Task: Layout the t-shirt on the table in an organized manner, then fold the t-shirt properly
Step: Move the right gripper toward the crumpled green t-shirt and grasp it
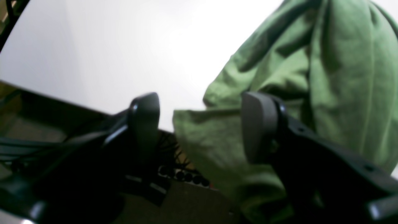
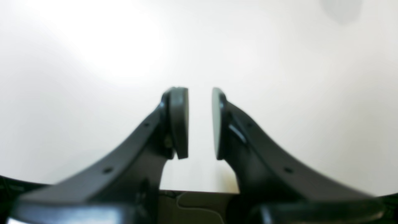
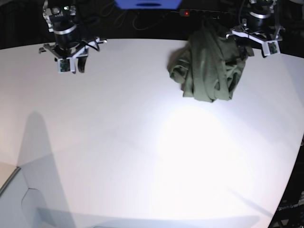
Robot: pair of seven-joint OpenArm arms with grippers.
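Shirt [image 3: 207, 71] first: it lies bunched in an olive-green heap at the far side of the desk [image 3: 142, 142], toward the left arm's corner, with its upper part trailing to the back edge. It is crumpled into long folds and ridges, nothing spread flat.

Left claw [image 1: 200, 127] stands wide open right at the heap. In the wrist view one finger [image 1: 259, 127] sits against or just in front of the green cloth, a fold of the shirt lies in the gap between the two, and the other finger [image 1: 144, 124] is over bare desk near the edge. Nothing is pinched; whether the pad truly touches the cloth I cannot tell through the blur.

Right claw [image 2: 200, 123] is at the opposite far corner, well apart from the shirt. Its two pads stand a narrow gap apart with only white surface showing between them, so it is slightly open and holds nothing.

The desk is broad, white and glossy, with a bright patch of glare near its middle and soft shadows of the arms falling across the near side. Behind the far edge the room is dark, with cables, a power strip [image 3: 199, 13] showing a small red light, and something blue [image 3: 147, 4] at the top.
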